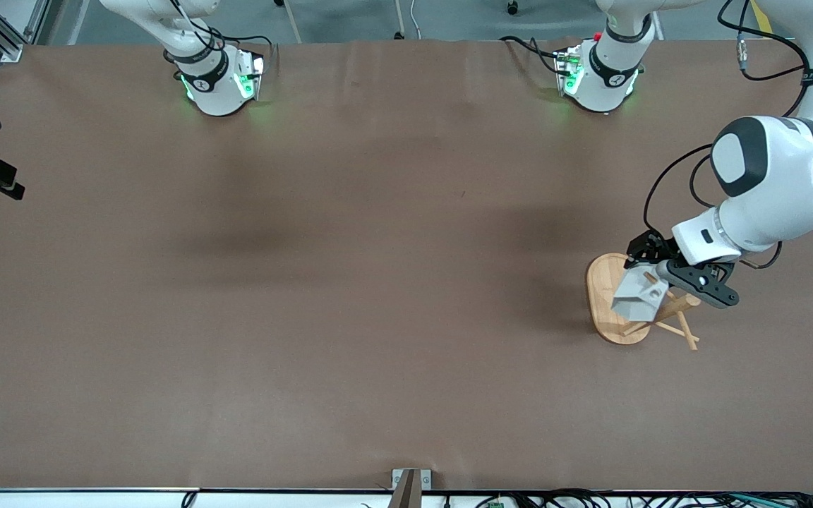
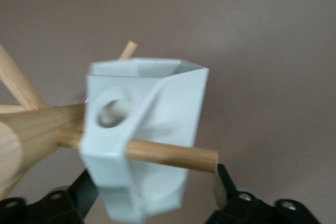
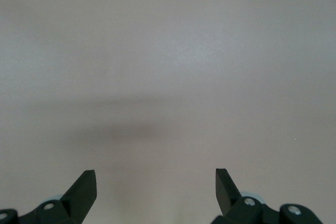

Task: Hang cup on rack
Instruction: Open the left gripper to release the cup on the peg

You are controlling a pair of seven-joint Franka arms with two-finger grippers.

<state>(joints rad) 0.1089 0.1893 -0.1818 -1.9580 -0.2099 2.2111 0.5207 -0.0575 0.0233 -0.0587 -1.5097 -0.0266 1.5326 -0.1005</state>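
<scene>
The white faceted cup [image 1: 636, 296] sits on the bamboo rack [image 1: 604, 296] at the left arm's end of the table. In the left wrist view a peg [image 2: 173, 153] runs under the cup's handle [image 2: 113, 111], across the wall of the cup [image 2: 168, 103], and sticks out past it. The cup is tilted and blurred. My left gripper [image 1: 667, 271] is at the rack, and in its wrist view [image 2: 155, 192] it is open with its fingers [image 2: 223, 187] on either side of the cup's lower part; one stands clear of it. My right gripper [image 3: 156, 187] is open and empty over bare table.
The rack's post [image 2: 31, 129] and other pegs [image 1: 682, 331] stick out close to the left gripper. The brown table [image 1: 378, 282] holds nothing else. Both arm bases stand along the table's edge farthest from the front camera.
</scene>
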